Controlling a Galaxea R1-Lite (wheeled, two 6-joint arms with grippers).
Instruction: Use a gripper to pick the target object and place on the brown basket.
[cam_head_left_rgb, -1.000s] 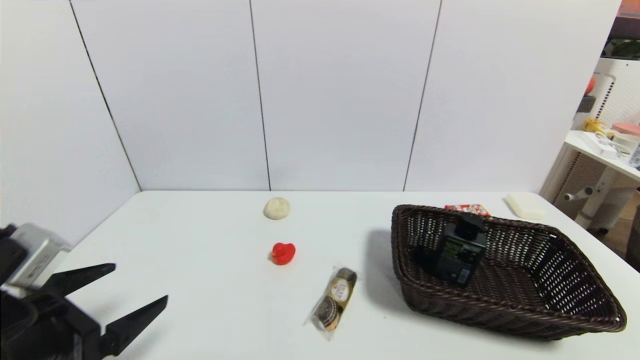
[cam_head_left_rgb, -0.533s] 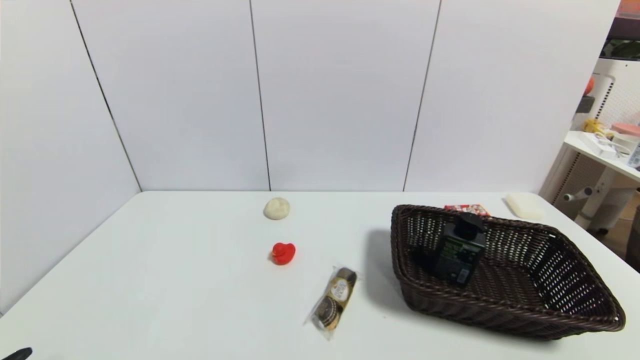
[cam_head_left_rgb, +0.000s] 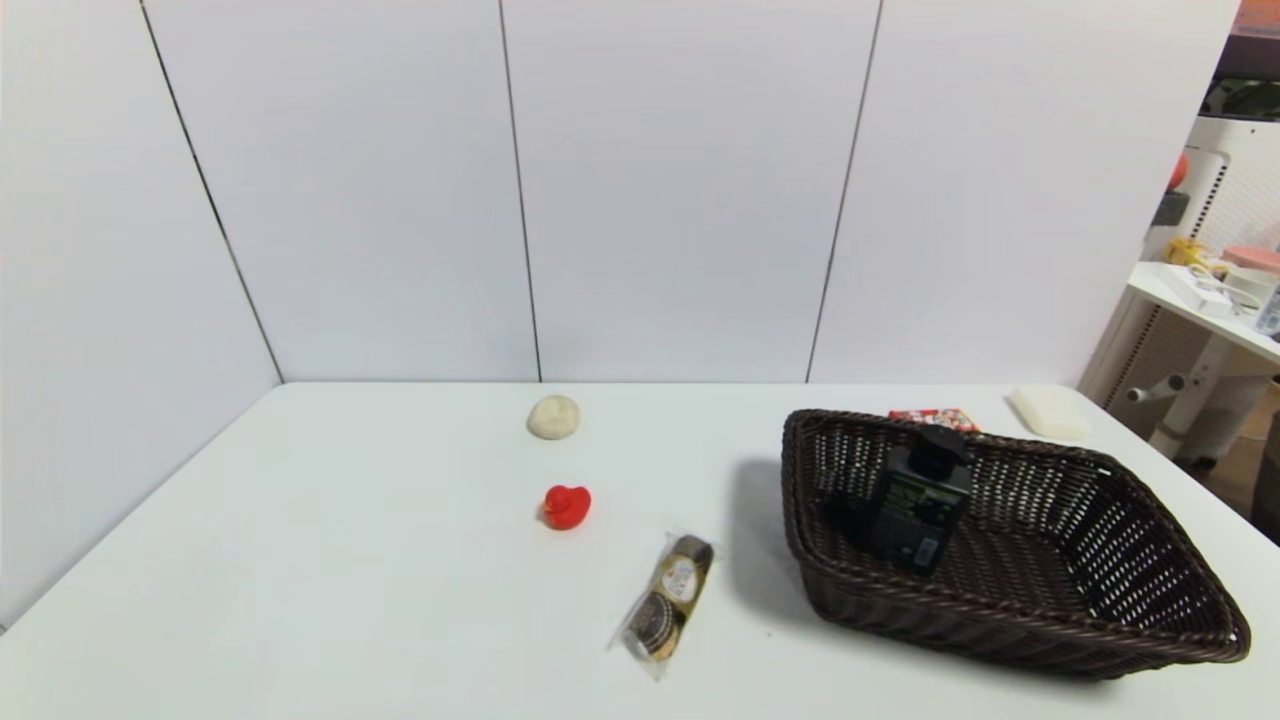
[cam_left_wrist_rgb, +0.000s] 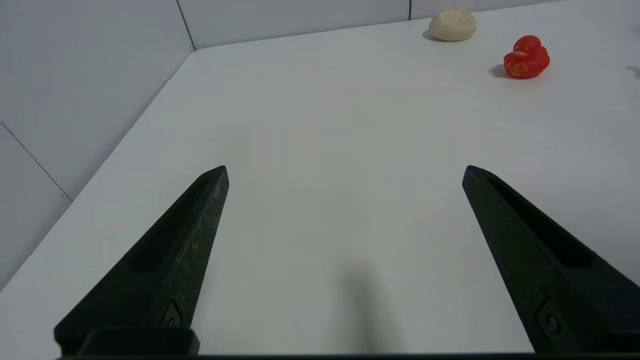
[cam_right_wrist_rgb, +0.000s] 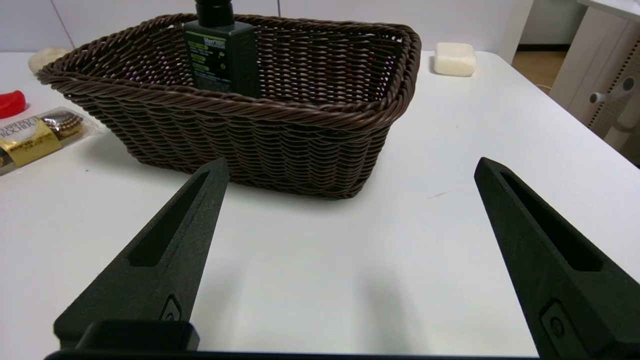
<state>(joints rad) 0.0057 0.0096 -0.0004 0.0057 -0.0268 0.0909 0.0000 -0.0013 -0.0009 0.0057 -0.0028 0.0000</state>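
The dark grey pump bottle (cam_head_left_rgb: 918, 505) with a black pump head and green-white label stands inside the brown wicker basket (cam_head_left_rgb: 1150, 610) at the table's right; it also shows in the right wrist view (cam_right_wrist_rgb: 222, 55), in the basket (cam_right_wrist_rgb: 280, 135). No gripper shows in the head view. My left gripper (cam_left_wrist_rgb: 345, 172) is open and empty over bare table near the front left. My right gripper (cam_right_wrist_rgb: 350, 167) is open and empty, low over the table, a short way in front of the basket.
A red toy duck (cam_head_left_rgb: 567, 507) and a wrapped chocolate pack (cam_head_left_rgb: 668, 607) lie mid-table, left of the basket. A cream round lump (cam_head_left_rgb: 553, 416) sits at the back. A pale block (cam_head_left_rgb: 1050, 411) and a red packet (cam_head_left_rgb: 935, 416) lie behind the basket.
My left gripper, open at the head view's lower left a second ago, has drawn back out of that view. The bottle and basket have not moved.
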